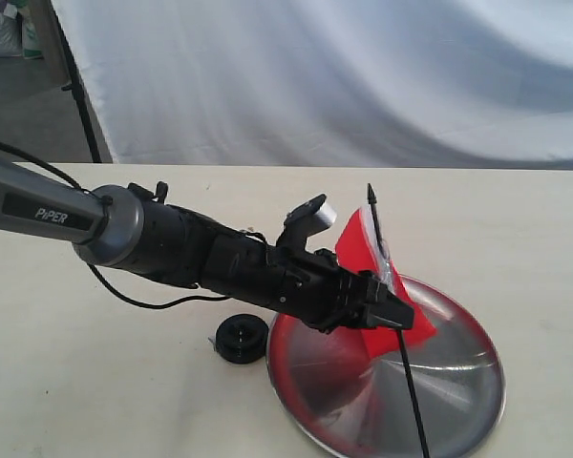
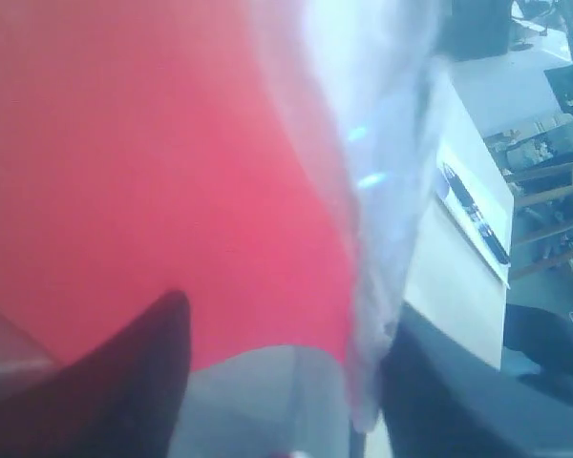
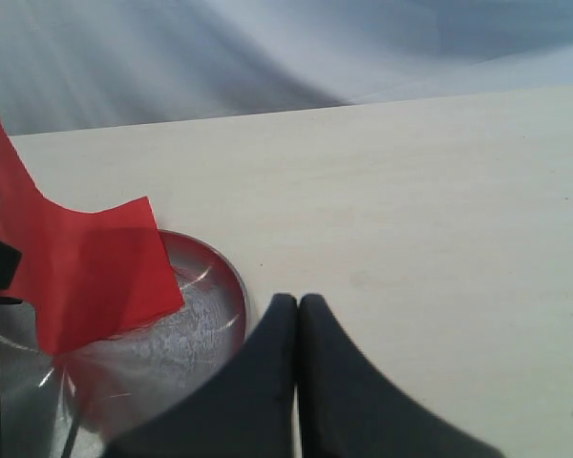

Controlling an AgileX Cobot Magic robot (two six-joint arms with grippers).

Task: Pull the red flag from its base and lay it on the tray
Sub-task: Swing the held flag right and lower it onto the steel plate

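Beige tabletop (image 1: 124, 401); left gripper (image 1: 396, 313) closing around red cloth flag (image 1: 355, 243) over shiny tray (image 1: 482, 386); right gripper (image 3: 298, 307) closed, empty.

We see soft, even light; the tray (image 1: 470, 374) shows radial glare, and our left wrist view is heavily blurred.

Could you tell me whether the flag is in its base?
Out: the left claw is closing around the flag over the tray; the base sits apart.
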